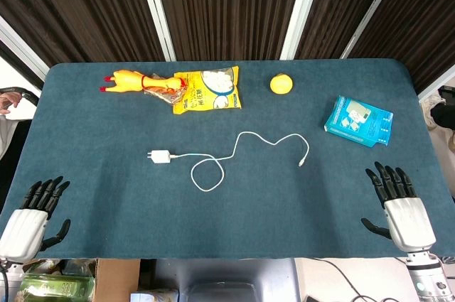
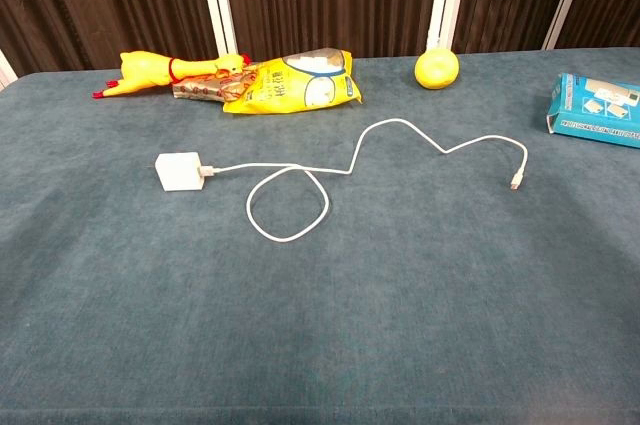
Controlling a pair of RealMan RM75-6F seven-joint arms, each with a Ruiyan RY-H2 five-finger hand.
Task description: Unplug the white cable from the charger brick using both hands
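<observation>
A white charger brick (image 1: 159, 155) (image 2: 178, 171) lies on the blue table left of centre. The white cable (image 1: 238, 147) (image 2: 362, 150) is plugged into its right side, loops once, then snakes right to a free end (image 1: 301, 164) (image 2: 516, 183). My left hand (image 1: 32, 217) hovers at the near left corner, fingers spread, holding nothing. At the near right corner my right hand (image 1: 398, 202) hovers the same way, also holding nothing. Both hands are far from the brick and cable. The chest view shows neither hand.
A yellow rubber chicken (image 1: 134, 82) (image 2: 165, 70) and a yellow snack bag (image 1: 207, 88) (image 2: 290, 87) lie at the back left. A yellow round object (image 1: 281, 84) (image 2: 437, 68) sits at the back centre. A blue box (image 1: 359, 120) (image 2: 597, 108) lies at the right.
</observation>
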